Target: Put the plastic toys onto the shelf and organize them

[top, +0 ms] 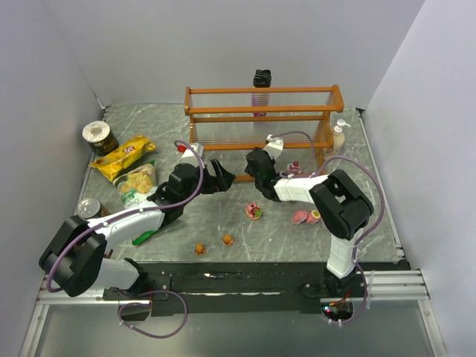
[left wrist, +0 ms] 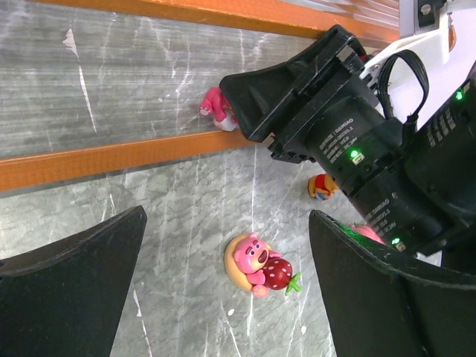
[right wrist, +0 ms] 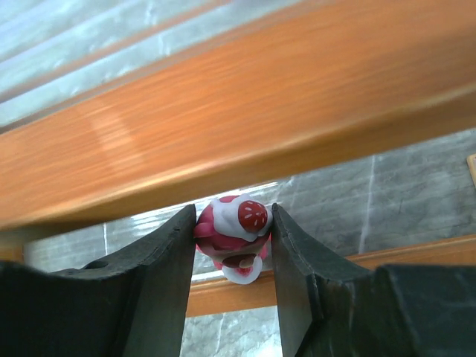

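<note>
Right wrist: right gripper (right wrist: 232, 211), jaws half-spread, pinching pink toy (right wrist: 231, 236)

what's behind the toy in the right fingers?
The shelf: one wooden rail above the pink toy, another below, grey table between. The toy and fingers cover whatever sits directly behind.

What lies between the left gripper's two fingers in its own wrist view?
A pink bear toy with a strawberry lies on the table, framed by the open left gripper, touching neither finger. The left wrist view shows this.
</note>
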Motion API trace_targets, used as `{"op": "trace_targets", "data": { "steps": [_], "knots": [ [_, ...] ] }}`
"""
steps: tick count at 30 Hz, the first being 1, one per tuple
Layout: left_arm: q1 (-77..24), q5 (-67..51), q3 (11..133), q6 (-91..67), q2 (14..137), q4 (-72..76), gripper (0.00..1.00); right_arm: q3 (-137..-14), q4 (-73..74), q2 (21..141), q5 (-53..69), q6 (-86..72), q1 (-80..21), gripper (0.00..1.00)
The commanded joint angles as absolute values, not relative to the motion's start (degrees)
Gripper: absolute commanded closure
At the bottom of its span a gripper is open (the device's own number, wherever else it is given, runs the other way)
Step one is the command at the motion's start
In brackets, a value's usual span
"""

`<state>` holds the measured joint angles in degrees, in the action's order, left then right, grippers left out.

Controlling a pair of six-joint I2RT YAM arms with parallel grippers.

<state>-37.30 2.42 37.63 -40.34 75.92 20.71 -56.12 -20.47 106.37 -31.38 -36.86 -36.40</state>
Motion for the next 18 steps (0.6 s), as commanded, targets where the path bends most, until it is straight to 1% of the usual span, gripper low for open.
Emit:
{"op": "trace_targets", "data": {
  "steps": [1,8,14,18],
  "knots": [
    [-37.00,1.23,37.97,-41.04,75.67,23.20,0.03,-59.59,-17.76,108.45,-36.12,-31.99,-38.84,0.92],
    [-36.65,0.97,37.53,-41.31,74.80,22.94,0.04,-62.66,-12.41,109.86,-36.56,-33.48,-38.76,0.90],
    [-36.47,0.70,37.27,-41.40,74.09,22.85,0.04,-65.48,-4.76,110.57,-36.83,-39.98,-37.27,0.87],
    [-36.47,0.44,37.09,-41.57,73.92,23.29,0.03,-65.13,-4.48,110.30,-35.95,-41.66,-36.56,0.84]
  ]
}}
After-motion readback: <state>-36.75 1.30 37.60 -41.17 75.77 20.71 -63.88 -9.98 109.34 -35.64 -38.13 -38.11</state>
